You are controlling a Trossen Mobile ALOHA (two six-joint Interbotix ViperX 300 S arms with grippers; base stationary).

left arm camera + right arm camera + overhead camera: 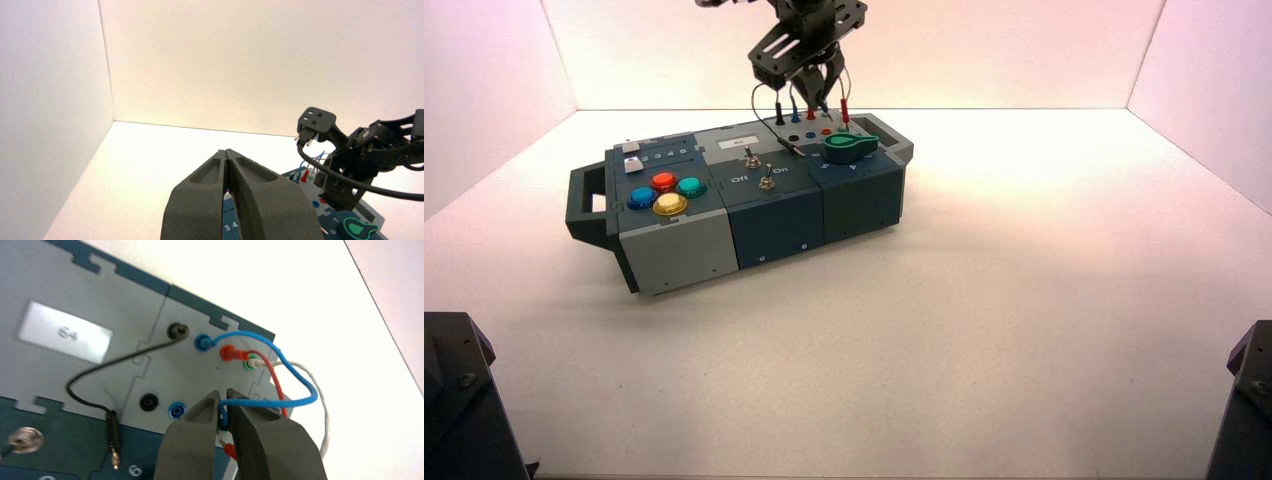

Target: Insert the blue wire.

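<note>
Blue wire (pixel 270 403) arches in a short loop over the far right part of the box (pixel 682 150), one plug seated in the blue socket of the back row, the other end gripped in the closed jaws of the right gripper (pixel 225 394). Those jaws hang above the socket panel (pixel 200 370), close to the blue socket (pixel 177 410) of the front row – the black socket (pixel 149 402) lies just beside that one.

Room is tight there: the red wire (pixel 274 375) and the white wire (pixel 322 405) run near the loop, and the black wire (pixel 82 374) curves away to a loose plug towards the near edge of the panel. The green knob (pixel 849 147) stands just on the near side.

The box sits askew, its right end close to the far edge of the bench (pixel 1024 300), its left end nearer the front. Wide bench stretches from the box to the right edge and along the near edge. The left gripper (pixel 226 152) waits on the left with its jaws closed – well apart from the right one
</note>
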